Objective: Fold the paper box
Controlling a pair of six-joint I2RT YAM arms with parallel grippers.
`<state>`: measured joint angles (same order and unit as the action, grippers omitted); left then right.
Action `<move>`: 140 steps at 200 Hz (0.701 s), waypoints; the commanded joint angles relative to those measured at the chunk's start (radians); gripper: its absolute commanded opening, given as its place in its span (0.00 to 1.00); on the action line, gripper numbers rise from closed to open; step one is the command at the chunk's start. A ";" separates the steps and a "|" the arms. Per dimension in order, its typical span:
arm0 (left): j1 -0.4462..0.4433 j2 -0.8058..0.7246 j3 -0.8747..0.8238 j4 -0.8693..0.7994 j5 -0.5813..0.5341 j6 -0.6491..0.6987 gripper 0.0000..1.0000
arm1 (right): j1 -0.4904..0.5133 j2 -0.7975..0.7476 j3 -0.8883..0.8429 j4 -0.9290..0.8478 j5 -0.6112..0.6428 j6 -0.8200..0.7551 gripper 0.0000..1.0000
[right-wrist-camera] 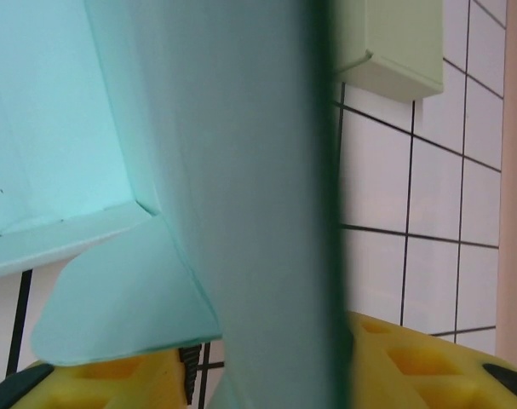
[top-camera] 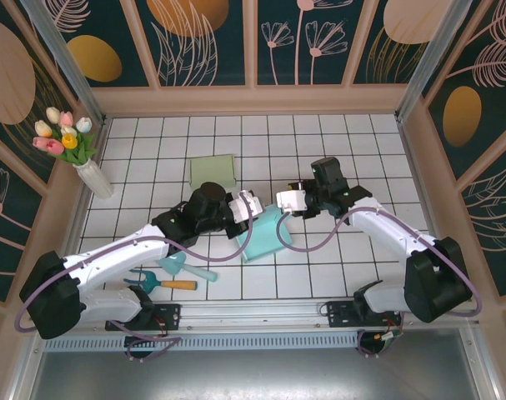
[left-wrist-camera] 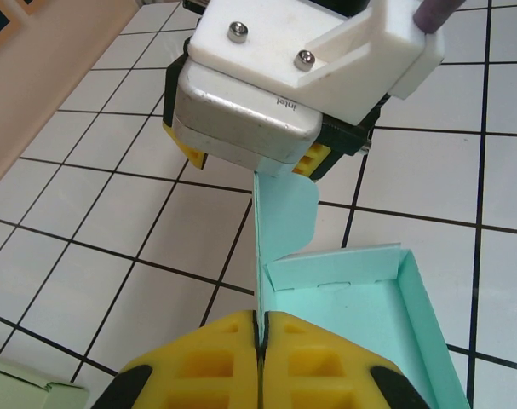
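Observation:
The teal paper box (top-camera: 265, 235) lies partly folded on the tiles between the two arms. In the left wrist view, one side wall (left-wrist-camera: 279, 230) stands upright and my left gripper (left-wrist-camera: 260, 328) is shut on its upper edge, its yellow fingers (left-wrist-camera: 198, 366) pressed together. An end wall (left-wrist-camera: 343, 271) and the far side (left-wrist-camera: 424, 315) are also raised. My right gripper (top-camera: 286, 200) meets that same wall from the opposite end. In the right wrist view, the teal wall (right-wrist-camera: 249, 213) passes between its yellow fingers (right-wrist-camera: 411, 362), which stand apart with a gap at the left pad.
A pale green folded box (top-camera: 212, 169) lies behind the teal one, closer to the left gripper. A vase of tulips (top-camera: 73, 146) stands at the left wall. Small hand tools (top-camera: 169, 279) lie near the left arm's base.

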<state>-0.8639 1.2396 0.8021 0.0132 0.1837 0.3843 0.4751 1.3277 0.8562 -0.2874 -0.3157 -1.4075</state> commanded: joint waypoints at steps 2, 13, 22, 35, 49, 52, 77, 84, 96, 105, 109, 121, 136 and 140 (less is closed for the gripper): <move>-0.004 0.005 -0.004 0.001 0.017 -0.007 0.03 | 0.012 -0.007 0.026 -0.018 -0.063 0.013 0.46; -0.004 0.014 -0.001 0.001 0.011 -0.007 0.03 | 0.021 -0.004 0.036 -0.041 -0.050 0.009 0.46; -0.004 0.021 0.002 0.002 0.007 -0.007 0.03 | 0.028 0.000 0.041 -0.052 -0.038 0.006 0.46; -0.003 0.027 0.004 0.006 0.008 -0.009 0.03 | 0.036 0.007 0.048 -0.065 -0.033 0.008 0.45; -0.004 0.033 0.005 0.010 0.011 -0.013 0.04 | 0.046 0.013 0.054 -0.078 -0.042 0.012 0.45; -0.004 0.033 0.005 0.010 0.011 -0.013 0.04 | 0.049 0.014 0.055 -0.078 -0.044 0.014 0.45; -0.004 0.037 0.003 0.014 0.006 -0.013 0.04 | 0.066 0.028 0.068 -0.096 -0.049 0.024 0.43; -0.004 0.037 0.003 0.015 0.008 -0.013 0.04 | 0.066 0.033 0.072 -0.105 -0.052 0.025 0.43; -0.004 0.034 0.003 0.015 0.009 -0.013 0.04 | 0.066 0.039 0.073 -0.109 -0.055 0.028 0.40; -0.004 0.032 0.005 0.015 0.010 -0.013 0.04 | 0.066 0.041 0.073 -0.107 -0.064 0.028 0.38; -0.004 0.030 0.005 0.015 0.011 -0.013 0.04 | 0.066 0.042 0.073 -0.105 -0.068 0.030 0.37; -0.004 0.027 0.005 0.016 0.011 -0.012 0.04 | 0.066 0.044 0.072 -0.101 -0.078 0.034 0.36; -0.004 0.025 0.005 0.015 0.013 -0.010 0.03 | 0.066 0.045 0.072 -0.098 -0.096 0.041 0.35; -0.004 0.025 0.006 0.014 0.013 -0.009 0.03 | 0.066 0.045 0.073 -0.098 -0.100 0.042 0.33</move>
<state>-0.8639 1.2587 0.8021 0.0063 0.1795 0.3840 0.5182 1.3617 0.8974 -0.3641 -0.3172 -1.3842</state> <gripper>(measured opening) 0.074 0.350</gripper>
